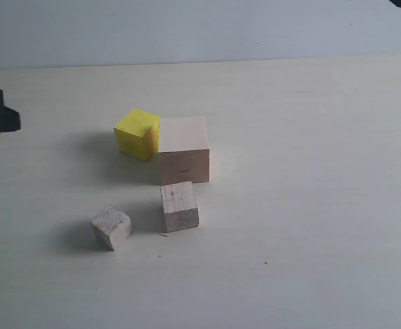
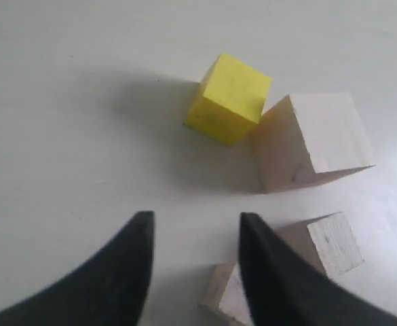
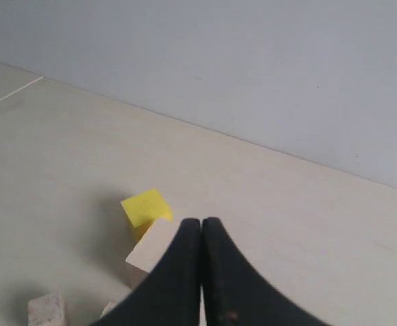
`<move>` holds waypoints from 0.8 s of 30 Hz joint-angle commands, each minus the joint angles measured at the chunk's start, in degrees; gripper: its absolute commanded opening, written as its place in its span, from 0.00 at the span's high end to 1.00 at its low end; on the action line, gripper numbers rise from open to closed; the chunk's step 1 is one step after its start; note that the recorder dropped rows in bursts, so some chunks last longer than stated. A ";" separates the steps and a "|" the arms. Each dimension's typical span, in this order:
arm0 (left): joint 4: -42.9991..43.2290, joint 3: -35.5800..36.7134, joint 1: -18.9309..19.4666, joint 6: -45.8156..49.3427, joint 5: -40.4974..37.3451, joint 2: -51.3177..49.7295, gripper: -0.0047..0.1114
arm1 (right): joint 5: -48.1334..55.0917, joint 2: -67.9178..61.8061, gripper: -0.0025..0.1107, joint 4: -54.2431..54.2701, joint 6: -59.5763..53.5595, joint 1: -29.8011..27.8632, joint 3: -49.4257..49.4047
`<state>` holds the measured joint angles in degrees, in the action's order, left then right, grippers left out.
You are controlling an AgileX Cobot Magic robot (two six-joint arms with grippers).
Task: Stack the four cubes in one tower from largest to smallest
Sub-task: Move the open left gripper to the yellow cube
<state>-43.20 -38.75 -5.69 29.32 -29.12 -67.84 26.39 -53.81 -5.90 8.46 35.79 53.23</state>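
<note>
The largest pale wood cube (image 1: 184, 147) sat near the middle of the table (image 1: 310, 219), well off its far edge. The yellow cube (image 1: 138, 133) looked to touch its corner on the left-edge side. The smaller wood cube (image 1: 179, 205) lay just beside the big one, toward the near edge but apart from it. The smallest greyish cube (image 1: 111, 227) was near that, further toward the left edge. None were stacked. The left gripper (image 2: 195, 224) hung to the left of them, fingers spread, grasping nothing. The right gripper (image 3: 201, 224) had its fingers pressed together, empty.

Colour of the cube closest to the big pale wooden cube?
Bright yellow. The bright yellow painted cube shows best in the left wrist view.
</note>
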 commanded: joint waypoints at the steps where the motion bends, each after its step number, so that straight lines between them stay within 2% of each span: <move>1: -13.99 -3.38 -0.27 12.60 0.58 -8.59 0.26 | 2.66 0.35 0.98 -0.12 0.11 -0.27 -0.30; 2: -15.18 -4.49 -0.27 13.70 0.45 -9.45 0.25 | 3.20 0.35 0.98 -0.12 0.11 -0.27 -0.30; 6: -16.85 -11.62 -2.50 18.88 -0.93 -16.76 0.34 | 4.49 0.52 0.98 -0.12 0.11 -0.27 -0.30; 10: -11.88 -20.33 -7.22 20.81 -1.06 -24.84 0.30 | 5.09 0.50 0.98 -0.12 0.11 -0.27 -0.30; 13: -9.44 -24.78 -8.99 21.52 -0.17 -29.94 0.30 | 6.12 0.50 0.98 -0.12 0.11 -0.27 -0.30; 24: -10.11 -26.53 -9.23 31.53 0.34 -37.98 0.30 | 7.51 0.50 0.98 -0.12 0.11 -0.27 -0.30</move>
<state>-52.43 -64.91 -14.64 58.23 -29.47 -104.90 33.75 -53.81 -5.90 8.58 35.79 53.23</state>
